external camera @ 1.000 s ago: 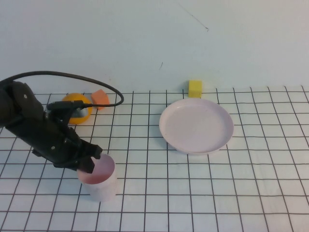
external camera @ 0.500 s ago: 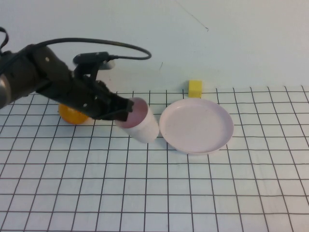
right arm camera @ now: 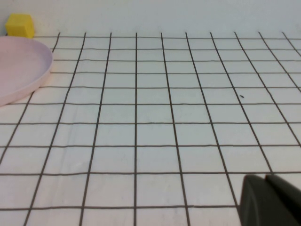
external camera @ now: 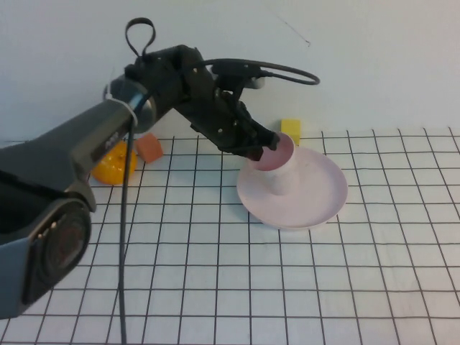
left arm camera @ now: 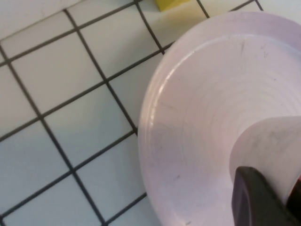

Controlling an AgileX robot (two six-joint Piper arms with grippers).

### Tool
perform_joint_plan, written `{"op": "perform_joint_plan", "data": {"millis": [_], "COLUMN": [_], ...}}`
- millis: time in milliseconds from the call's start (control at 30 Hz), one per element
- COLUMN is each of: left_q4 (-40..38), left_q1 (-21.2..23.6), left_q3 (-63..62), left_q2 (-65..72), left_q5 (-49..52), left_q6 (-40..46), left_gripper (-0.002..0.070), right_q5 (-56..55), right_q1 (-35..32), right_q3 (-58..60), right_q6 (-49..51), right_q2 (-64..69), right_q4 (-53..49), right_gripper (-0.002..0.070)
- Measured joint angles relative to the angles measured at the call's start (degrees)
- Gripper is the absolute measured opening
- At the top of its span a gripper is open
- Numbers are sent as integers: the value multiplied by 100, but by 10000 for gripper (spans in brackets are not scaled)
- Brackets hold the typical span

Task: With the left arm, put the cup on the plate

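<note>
The pale pink cup (external camera: 286, 172) sits within the left part of the round pink plate (external camera: 320, 192), slightly tilted; I cannot tell whether its base touches the plate. My left gripper (external camera: 269, 146) reaches in from the left and is shut on the cup's rim, one finger inside and one outside. In the left wrist view a dark finger (left arm camera: 256, 200) presses the cup wall (left arm camera: 270, 141) above the plate (left arm camera: 197, 108). My right gripper (right arm camera: 273, 202) hovers low over the grid cloth, off to the right of the plate (right arm camera: 19, 70), shut and holding nothing.
A yellow block (external camera: 290, 130) stands just behind the plate. An orange fruit (external camera: 113, 164) and an orange-red block (external camera: 149, 147) lie at the back left. The left arm and its cable stretch from the near left across to the plate. A black-lined grid cloth covers the table.
The left gripper closed on the cup at the near left, lifted it and carried it right and back. The cup is now over the plate instead of on the cloth.
</note>
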Motion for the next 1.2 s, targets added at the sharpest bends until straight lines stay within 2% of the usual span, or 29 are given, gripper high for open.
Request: {"op": "perform_joint_plan", "data": {"millis": [133,233,333,400,467,533,600,667,733,800,933,1000,1100,1200], "left_q4": [499,925,1055,1082,1144,1229,1378,1579,1912,2399,3238,3385,3436,3444], "left_q1": [-254,-419,-482,-518,-518,-518,-506,-469,-436,-411,-361,-313,-293,-293], "left_q3": [-576,-899,-1070,-1219,-1456,-1767,-2050,-2178,-2217,-2239,-2263,-2263,-2263,-2274], "left_q2": [486,676,773,808,808,784,646,359,17,-401,-1228,-1638,-2333,-2954], "left_q5": [273,365,407,436,536,616,703,778,871,1004,1335,1387,1393,1393], "left_q6": [-113,-216,-216,-289,-310,-322,-322,-369,-488,-610,-941,-1118,-1323,-1356], "left_gripper": [16,65,212,347,446,500,510,495,452,368,137,64,19,6], "right_q5": [0,0,0,0,0,0,0,0,0,0,0,0,0,0], "right_q1": [0,0,0,0,0,0,0,0,0,0,0,0,0,0], "right_q3": [0,0,0,0,0,0,0,0,0,0,0,0,0,0], "right_q6": [0,0,0,0,0,0,0,0,0,0,0,0,0,0], "right_q2": [0,0,0,0,0,0,0,0,0,0,0,0,0,0], "right_q4": [0,0,0,0,0,0,0,0,0,0,0,0,0,0], "right_gripper": [-2,-2,-2,-2,-2,-2,-2,-2,-2,-2,-2,-2,-2,-2]}}
